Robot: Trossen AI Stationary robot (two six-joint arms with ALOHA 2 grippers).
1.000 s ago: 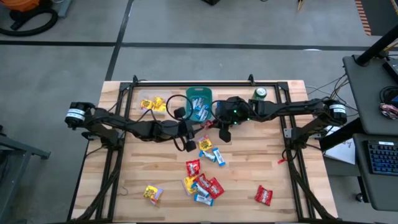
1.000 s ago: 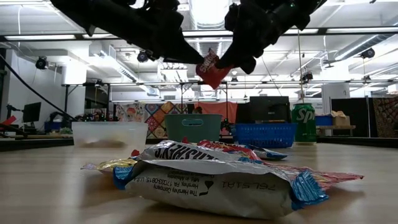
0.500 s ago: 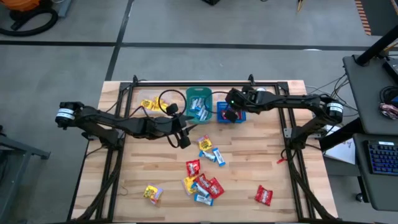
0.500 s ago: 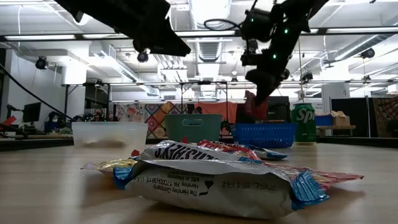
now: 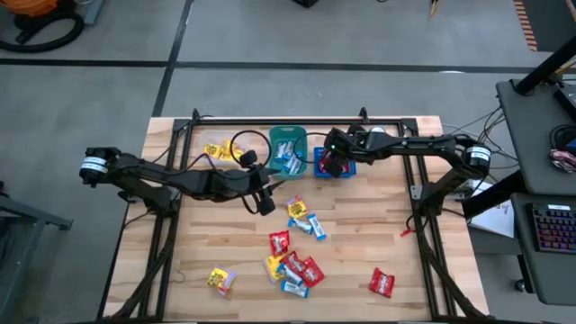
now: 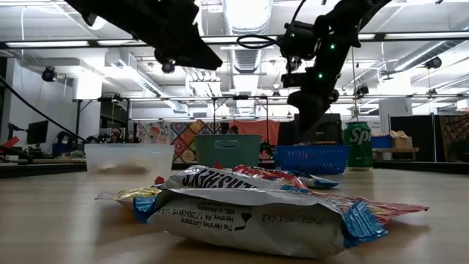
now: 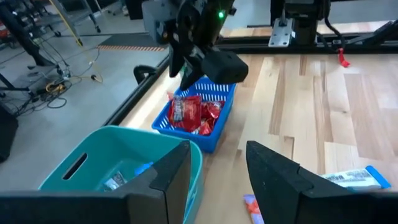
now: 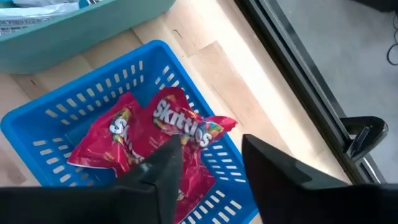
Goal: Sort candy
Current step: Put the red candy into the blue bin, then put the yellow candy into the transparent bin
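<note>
The right end effector (image 8: 205,165) is held parted and empty over the blue bin (image 8: 59,115), where red candy (image 8: 158,134) lies. The left end effector (image 7: 217,171), also parted, hovers mid-surface. About ten candies (image 5: 292,265) remain unsorted.

Two slim dark arms, matte black links, six joints each. White-banded cylindrical motor housing at each shoulder end, small label marks on it. Black cable loops off left arm's wrist; thinner cable arcs over right arm's wrist. Small green indicator lights glow on right wrist housing. Left gripper (image 7: 214,165): two blocky black fingers, flat angular faces. Right gripper (image 8: 205,165): same black wedge-shaped fingers.
</note>
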